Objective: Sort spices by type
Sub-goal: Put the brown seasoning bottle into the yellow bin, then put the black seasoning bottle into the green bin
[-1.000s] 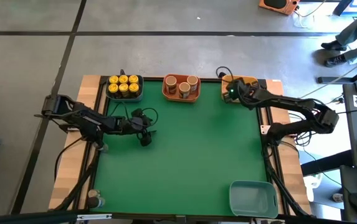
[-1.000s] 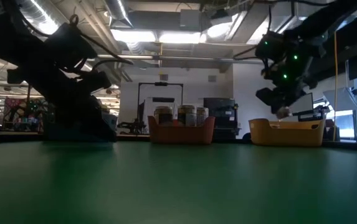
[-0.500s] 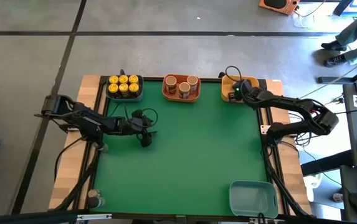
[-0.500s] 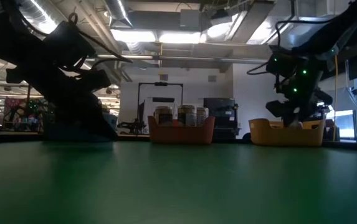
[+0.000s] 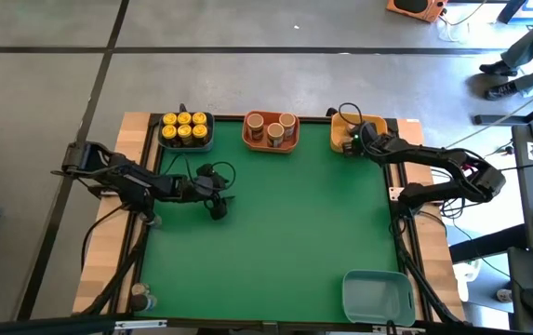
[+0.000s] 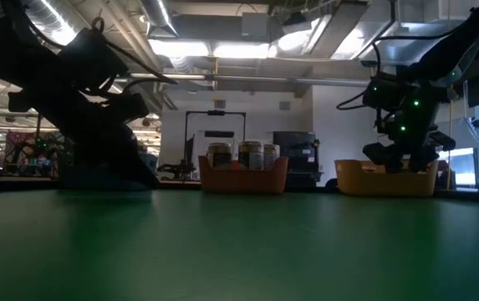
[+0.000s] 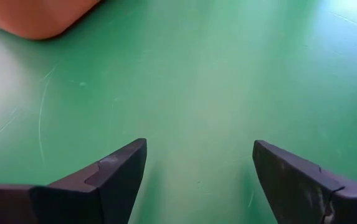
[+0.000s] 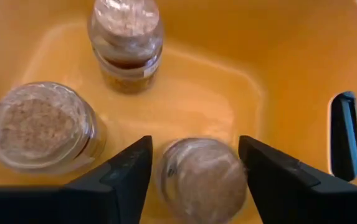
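Left gripper (image 7: 198, 174): idle over bare green mat at the left, fingers spread, empty.

Six yellow-lidded jars (image 5: 184, 128): in the dark bin, far left.

Tan-lidded wide jars (image 5: 273, 127): in the orange plastic bin (image 5: 248, 140), far centre.

Right gripper (image 8: 194, 171): has come down into the yellow plastic bin (image 8: 290, 56), far right. Its fingers are parting around a small grey-brown-topped glass jar (image 8: 204, 177); whether it is freed yet cannot be told. Two like jars (image 8: 38, 127) sit beside it. Judged: sorting nearly complete.

Writing: none legible.
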Tool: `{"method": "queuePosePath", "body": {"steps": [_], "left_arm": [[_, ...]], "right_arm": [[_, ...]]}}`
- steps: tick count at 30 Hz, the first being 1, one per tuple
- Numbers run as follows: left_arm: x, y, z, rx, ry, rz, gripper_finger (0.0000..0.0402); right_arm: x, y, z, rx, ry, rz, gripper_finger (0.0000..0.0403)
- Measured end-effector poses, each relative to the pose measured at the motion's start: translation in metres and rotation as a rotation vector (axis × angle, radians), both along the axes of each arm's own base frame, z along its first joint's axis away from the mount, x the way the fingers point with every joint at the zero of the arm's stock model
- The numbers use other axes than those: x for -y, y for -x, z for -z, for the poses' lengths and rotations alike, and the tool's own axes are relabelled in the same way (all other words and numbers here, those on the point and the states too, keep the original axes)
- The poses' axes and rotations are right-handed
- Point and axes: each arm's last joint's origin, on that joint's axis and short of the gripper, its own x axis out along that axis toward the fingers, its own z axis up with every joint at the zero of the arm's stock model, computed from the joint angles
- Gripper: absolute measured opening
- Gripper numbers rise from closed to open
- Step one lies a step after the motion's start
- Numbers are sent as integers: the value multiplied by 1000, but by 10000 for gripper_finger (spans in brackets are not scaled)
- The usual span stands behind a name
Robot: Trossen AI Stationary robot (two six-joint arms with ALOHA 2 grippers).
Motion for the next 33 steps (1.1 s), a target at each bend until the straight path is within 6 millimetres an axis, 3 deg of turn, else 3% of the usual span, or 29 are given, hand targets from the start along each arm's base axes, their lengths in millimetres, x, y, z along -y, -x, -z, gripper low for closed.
{"method": "queuePosePath", "body": {"steps": [4, 9, 17, 22, 26, 30, 33], "left_arm": [[0, 0, 0, 12, 20, -18, 292], [0, 0, -1, 25, 45, -38, 292], [-3, -20, -20, 81, 16, 16, 324], [-12, -46, -51, 146, -113, 61, 359], [-6, -69, -90, 218, -207, 190, 365], [9, -79, -115, 34, -225, 309, 365], [23, -76, -127, -160, -163, 354, 365]], "right_arm": [[4, -3, -9, -25, 23, -20, 256], [4, -10, -39, 7, 107, -81, 276], [-34, -36, -93, 171, 264, -358, 292], [-66, -53, -102, 267, 274, -552, 292], [-91, -68, -103, 314, 265, -691, 292], [-116, -81, -101, 347, 256, -819, 292], [-132, -89, -99, 365, 251, -892, 292]]}}
